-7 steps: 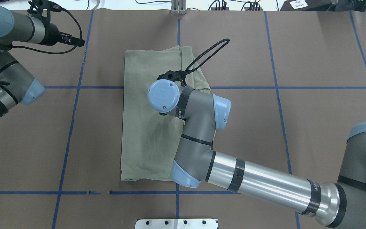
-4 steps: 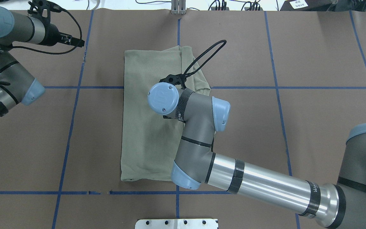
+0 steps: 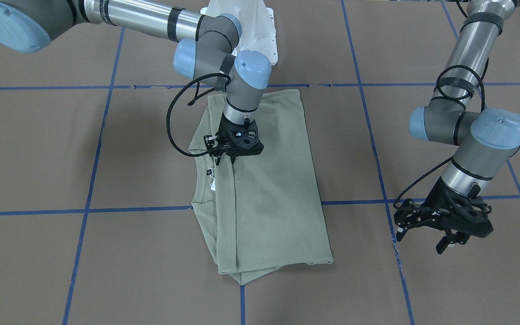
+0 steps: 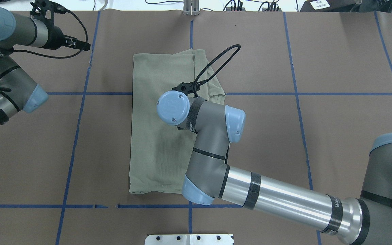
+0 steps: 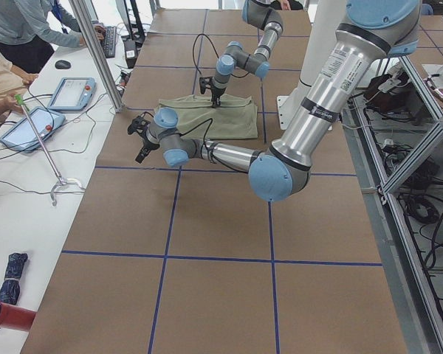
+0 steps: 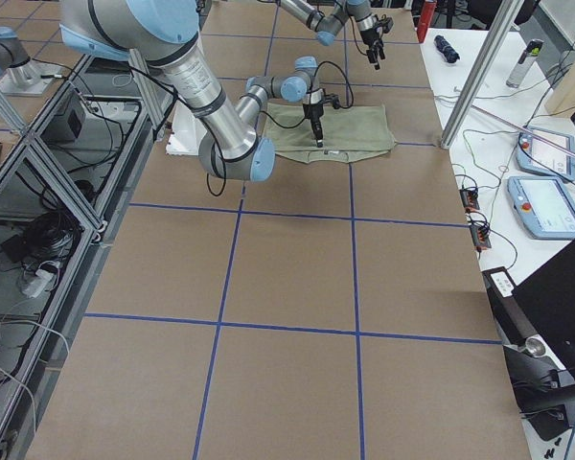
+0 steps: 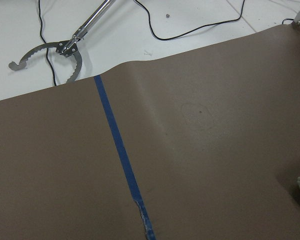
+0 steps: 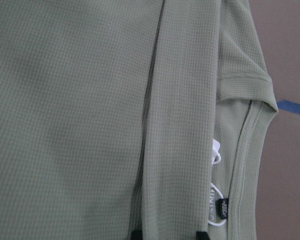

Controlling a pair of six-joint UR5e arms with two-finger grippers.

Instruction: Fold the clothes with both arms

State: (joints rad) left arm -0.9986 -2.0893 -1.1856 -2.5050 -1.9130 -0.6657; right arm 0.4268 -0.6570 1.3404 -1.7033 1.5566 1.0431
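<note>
**Though Narrowed Lengthwise, Not Yet Folded Across**

Though already brought in along its length, lies short of finished: shows the sage-green knit shirt (image 3: 273, 194) flat as one long layered rectangle at the middle of the brown desk (image 3: 39, 149), across a blue tape line (image 3: 129, 209). Leaves the neckline (image 3: 199, 180) and white neck tag (image 3: 211, 183) peeking out along the edge on the robot's right. Judging by the stacked layers, puts the lengthwise folds as done and at least one crosswise fold as left.

Reaches the right arm (image 3: 142, 16) out over the shirt, wrist turned straight down. Sets the right end effector (image 3: 226, 159) low above the folded band (image 3: 225, 212) just beside the neckline, fingers (image 8: 136, 234) parted, with flat cloth and nothing pinched between them. Cannot tell whether the tips touch the knit.

Holds the left arm (image 3: 467, 54) off to the robot's left, well apart from the shirt. Tilts the left end effector (image 3: 420, 239) down over bare desk near a tape line, fingers spread and empty.
</note>
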